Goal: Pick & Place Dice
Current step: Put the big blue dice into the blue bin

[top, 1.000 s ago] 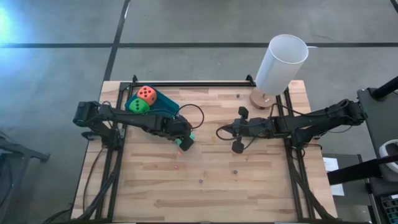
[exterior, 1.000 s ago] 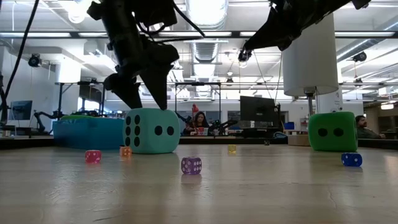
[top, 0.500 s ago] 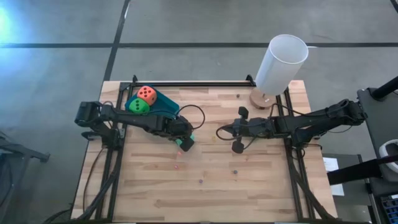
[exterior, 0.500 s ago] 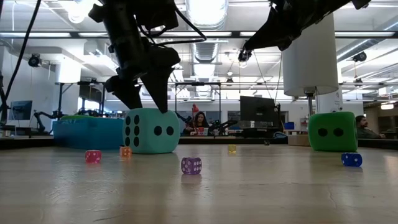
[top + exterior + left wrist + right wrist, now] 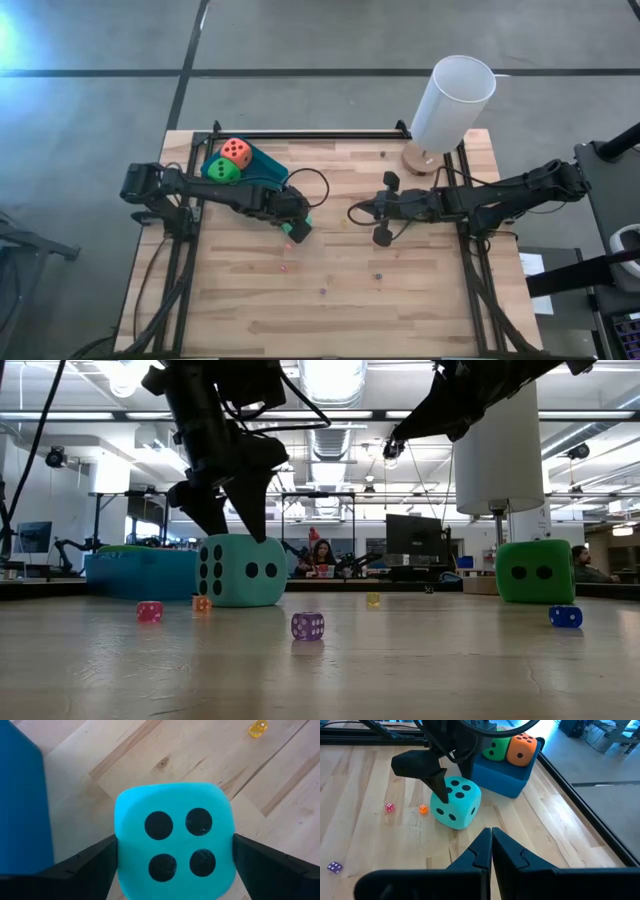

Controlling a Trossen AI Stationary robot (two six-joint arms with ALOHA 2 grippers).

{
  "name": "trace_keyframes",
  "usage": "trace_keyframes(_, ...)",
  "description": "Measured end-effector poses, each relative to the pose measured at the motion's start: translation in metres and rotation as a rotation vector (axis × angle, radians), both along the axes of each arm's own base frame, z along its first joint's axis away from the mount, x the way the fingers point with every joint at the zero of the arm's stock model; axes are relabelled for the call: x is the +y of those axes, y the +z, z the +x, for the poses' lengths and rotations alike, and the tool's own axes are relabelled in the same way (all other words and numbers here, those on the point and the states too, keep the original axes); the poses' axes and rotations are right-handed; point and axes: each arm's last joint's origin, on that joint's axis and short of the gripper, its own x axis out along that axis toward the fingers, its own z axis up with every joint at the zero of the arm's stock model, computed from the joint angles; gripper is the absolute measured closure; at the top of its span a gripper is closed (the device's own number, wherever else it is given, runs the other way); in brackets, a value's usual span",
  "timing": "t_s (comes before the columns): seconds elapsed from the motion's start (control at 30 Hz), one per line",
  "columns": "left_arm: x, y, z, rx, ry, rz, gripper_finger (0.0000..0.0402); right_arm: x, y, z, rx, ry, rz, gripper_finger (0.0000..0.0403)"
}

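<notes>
A teal die (image 5: 175, 840) rests on its bottom face on the wooden table, just off the blue tray (image 5: 262, 168). My left gripper (image 5: 175, 852) reaches down over it with one finger at each of two opposite sides. An orange-red die (image 5: 236, 152) and a green die (image 5: 222, 171) lie in the tray. Another green die (image 5: 535, 570) stands on the table at the right of the low view. My right gripper (image 5: 491, 832) hovers shut above the table's middle, right of the teal die, holding nothing. My left gripper has its two fingers (image 5: 100, 865) against two opposite side faces of the teal die (image 5: 122, 862), the four-pip face up between them. The fingers come steeply from above, slanting from the table's left. The die stands upright with its bottom on the table.
Small hard dice lie scattered on the table: pink (image 5: 149, 611), orange (image 5: 201, 604), purple (image 5: 307, 625), yellow (image 5: 373, 599), blue (image 5: 565, 617). A tall white cylinder (image 5: 452, 100) on a round wooden foot stands at the far right corner. People sit in the room beyond.
My left gripper's fingers have drawn in a little onto the teal die's sides. The die stays where it was on the table.
</notes>
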Motion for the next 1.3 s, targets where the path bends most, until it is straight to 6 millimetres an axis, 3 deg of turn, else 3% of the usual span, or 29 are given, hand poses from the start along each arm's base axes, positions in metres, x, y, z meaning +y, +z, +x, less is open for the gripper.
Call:
trace_keyframes(0.2, 0.0, 0.0001, -0.0002, 0.0, 0.004, 0.0, 0.0052, -0.0001, 0.0, 0.0, 0.001, 0.001, -0.002, 0.0394)
trace_keyframes(0.6, 0.0002, -0.0003, -0.001, 0.01, 0.003, 0.001, 0.0005, 0.0, 0.0, 0.0, 0.0, 0.0, 0.0, 0.0394)
trace_keyframes(0.97, 0.0003, -0.0011, -0.0025, 0.029, 0.002, 0.007, 0.0006, 0.0, 0.0, 0.0, 0.001, 0.001, -0.002, 0.0394)
trace_keyframes(1.3, 0.0004, -0.0014, -0.0025, 0.029, 0.007, 0.008, 0.0044, 0.0, 0.0, 0.0, 0.001, 0.001, -0.002, 0.0394)
